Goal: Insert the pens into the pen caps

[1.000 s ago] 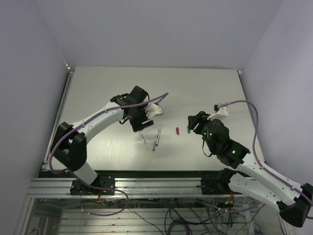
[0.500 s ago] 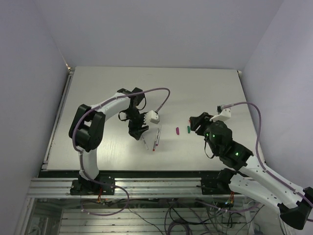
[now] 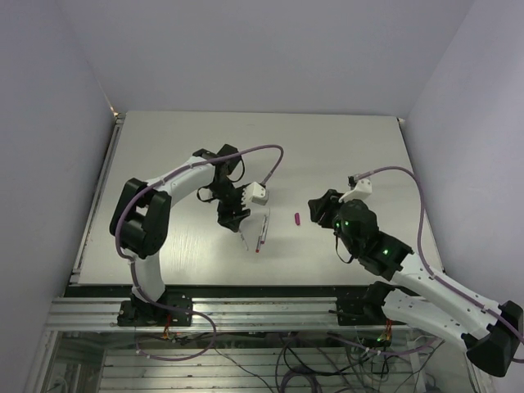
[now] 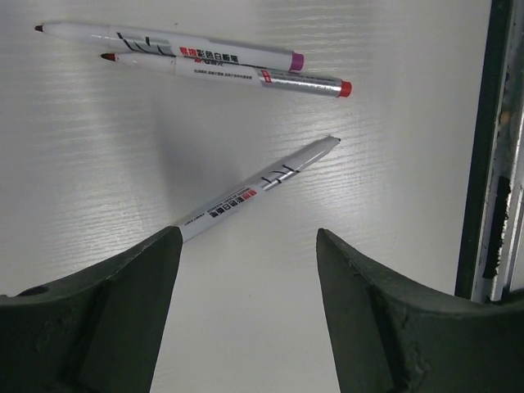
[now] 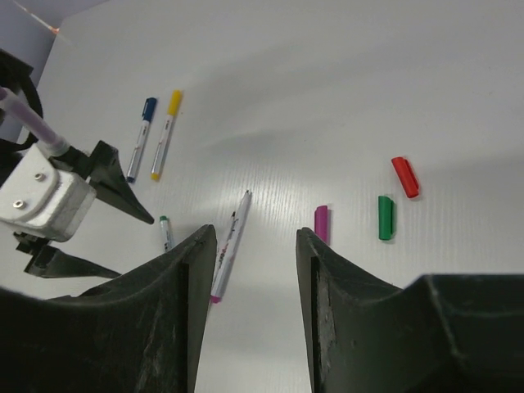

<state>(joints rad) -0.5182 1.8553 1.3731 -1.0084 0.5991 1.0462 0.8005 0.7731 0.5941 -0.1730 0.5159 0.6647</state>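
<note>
Stretching out beneath both arms, the pale table [image 3: 164, 147] is the largest thing in sight. The left arm [image 3: 176, 184] rises from the near left corner and the right arm [image 3: 426, 286] from the near right corner. Both reach toward the middle of the tabletop's near half. The left gripper [image 4: 246, 237] hangs low over the table with its jaws apart, clamped on nothing. The right gripper [image 5: 254, 237] is partly open and empty, above the table a little right of centre.

A green-tipped pen [image 4: 254, 184] lies flat in the gap of the left gripper, one end hidden by the gripper itself. Just beside it, toward the right edge, a magenta-ended pen [image 4: 164, 45] and a red-ended pen [image 4: 221, 72] lie side by side. They are almost parallel and run roughly from near edge to far edge, about midway between the left and right edges. A blue-ended pen [image 5: 139, 139] and a yellow-ended pen [image 5: 164, 135] lie side by side farther toward the far edge (the overhead view hides them under the left arm). Whether those coloured ends are caps I cannot tell.

Three loose caps lie on the table right of the pens. The magenta cap [image 5: 321, 223] is closest to the pens. The green cap [image 5: 385, 217] is just to its right and apart from it. The red cap [image 5: 404, 177] sits near the green one, toward the far right corner, not touching it.
</note>
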